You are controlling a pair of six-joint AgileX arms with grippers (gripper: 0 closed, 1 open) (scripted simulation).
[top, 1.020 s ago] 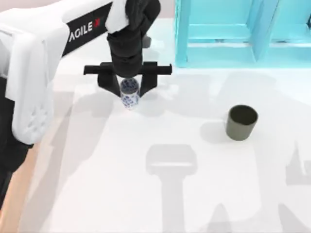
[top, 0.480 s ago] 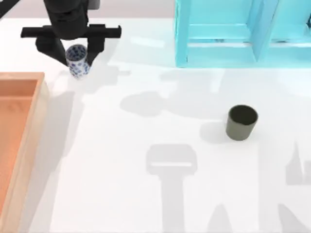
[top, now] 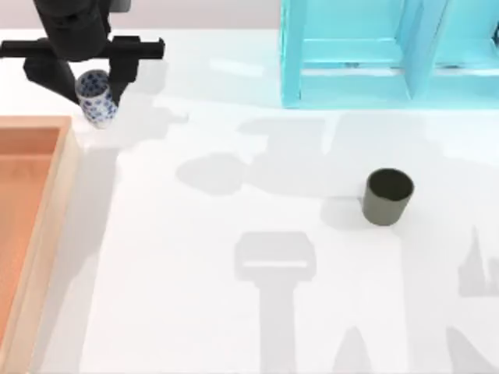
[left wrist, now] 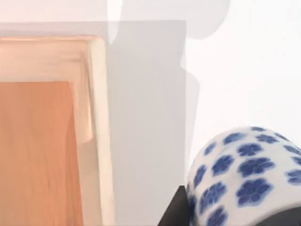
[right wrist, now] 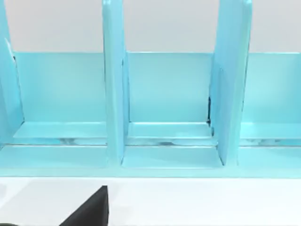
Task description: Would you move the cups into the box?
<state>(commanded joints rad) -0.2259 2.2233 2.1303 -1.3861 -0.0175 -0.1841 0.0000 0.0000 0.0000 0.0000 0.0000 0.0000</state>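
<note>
Left gripper (top: 82, 78), jaws closed on the blue-patterned cup (top: 97, 97), hangs at the box's (top: 54, 202) one o'clock corner.

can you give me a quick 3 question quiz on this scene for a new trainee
1. True or false: the olive-grey cup already sits inside the box.
2. Which thing is held between the fingers of the left gripper? A) the blue-patterned cup B) the olive-grey cup C) nothing
3. Fill in: the turquoise shelf unit stands at the table's far ____ side in the top view.

Key:
1. False; it stands on the white table, right of centre.
2. A; the cup hangs just beyond the box's far corner.
3. right
</note>
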